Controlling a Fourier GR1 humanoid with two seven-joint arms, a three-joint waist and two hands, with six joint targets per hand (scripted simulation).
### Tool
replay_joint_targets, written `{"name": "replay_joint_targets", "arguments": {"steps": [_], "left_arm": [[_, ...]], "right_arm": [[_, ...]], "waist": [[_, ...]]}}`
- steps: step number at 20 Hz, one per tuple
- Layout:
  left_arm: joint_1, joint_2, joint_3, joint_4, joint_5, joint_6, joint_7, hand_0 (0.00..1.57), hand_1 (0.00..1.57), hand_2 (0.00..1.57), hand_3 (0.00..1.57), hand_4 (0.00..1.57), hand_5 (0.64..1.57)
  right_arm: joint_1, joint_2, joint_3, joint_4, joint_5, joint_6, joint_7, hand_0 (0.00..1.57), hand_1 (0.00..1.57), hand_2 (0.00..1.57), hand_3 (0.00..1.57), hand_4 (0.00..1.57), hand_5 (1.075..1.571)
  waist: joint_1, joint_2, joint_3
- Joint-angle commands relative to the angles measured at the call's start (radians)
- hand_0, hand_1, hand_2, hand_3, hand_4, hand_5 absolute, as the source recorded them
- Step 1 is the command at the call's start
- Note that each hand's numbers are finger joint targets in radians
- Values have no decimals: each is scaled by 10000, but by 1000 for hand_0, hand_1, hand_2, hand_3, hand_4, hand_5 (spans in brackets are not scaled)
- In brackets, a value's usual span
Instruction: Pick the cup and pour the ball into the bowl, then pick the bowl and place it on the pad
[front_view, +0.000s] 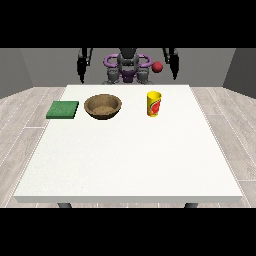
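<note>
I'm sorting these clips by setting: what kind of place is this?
Probably a bare test room set up for tabletop handling, not a home kitchen. A large white table stands on wood-plank flooring with plain grey walls behind, and holds only a green pad, a wooden bowl and a yellow cup.

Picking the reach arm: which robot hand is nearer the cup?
Left. The robot hand at the view's right hangs behind the yellow cup, slightly to its right. The robot hand at the view's left hangs far across, behind the green pad.

bowl (103, 106): wood (grainy) | pad (63, 109): matt green | table (130, 165): matt white
</note>
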Motion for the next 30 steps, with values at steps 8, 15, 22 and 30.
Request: {"name": "replay_joint_targets", "arguments": {"steps": [8, 15, 22, 30], "left_arm": [[73, -865, -1551, -1572, 1060, 1067, 3163, 0, 0, 0, 0, 0, 1537], [-901, -905, -1713, -3173, 381, 2328, 4632, 0, 0, 0, 0, 0, 1532], [-977, -363, -681, -2145, 863, 1180, 1765, 0, 0, 0, 0, 0, 1519], [-2435, -174, 124, 133, 353, 1099, -840, 0, 0, 0, 0, 0, 1478]], "right_arm": [[243, 140, -666, -989, -1440, 134, 1693, 0, 0, 0, 0, 607, 1561], [125, -520, -1582, -2176, -2393, 560, 2617, 0, 0, 0, 0, 539, 1563], [-263, -308, -1751, -1610, -2099, 759, 783, 0, 0, 0, 0, 374, 1563], [-1738, -249, -1765, -1086, -1787, 504, 52, 0, 0, 0, 0, 219, 1570]], "waist": [[-526, -3189, -169], [-432, -2186, -190], [-475, -328, -194], [-724, 1499, -198]]}}
